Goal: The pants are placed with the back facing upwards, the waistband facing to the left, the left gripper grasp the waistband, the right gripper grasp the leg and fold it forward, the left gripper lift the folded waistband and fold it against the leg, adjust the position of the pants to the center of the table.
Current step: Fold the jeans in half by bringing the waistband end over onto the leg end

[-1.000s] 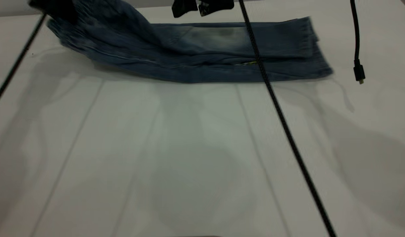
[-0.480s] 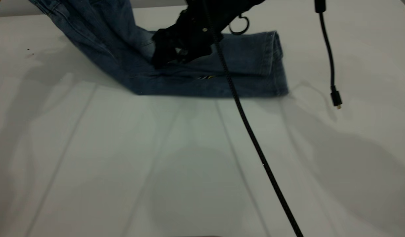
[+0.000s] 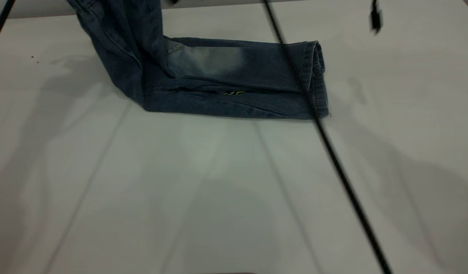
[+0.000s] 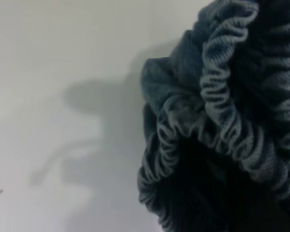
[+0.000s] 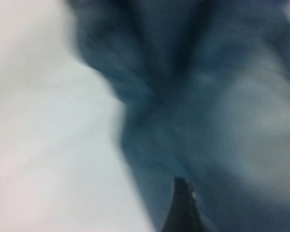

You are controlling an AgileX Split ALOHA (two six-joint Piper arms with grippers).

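The pants (image 3: 226,76) lie folded lengthwise on the table (image 3: 218,190), the plain leg (image 3: 218,61) with its faded patch on top and the hems (image 3: 314,76) at the right. Their left end rises steeply and leaves the exterior view at the top. In the left wrist view the ruched waistband (image 4: 222,111) bunches right at the camera above the table. The left gripper is shut on it and buried in the cloth. The right gripper (image 5: 185,208) hovers over blurred denim (image 5: 193,96), out of the exterior view.
A black braided cable (image 3: 333,160) runs diagonally across the pants' right end and the table front. A loose cable plug (image 3: 375,19) hangs at the far right. A sliver of yellow-green print (image 3: 230,92) shows between the folded layers. White tabletop surrounds the pants.
The right gripper, which pressed on the pants' middle half a second ago, has lifted out of the exterior view. The raised waistband end has shifted right, and the hanging plug has moved up.
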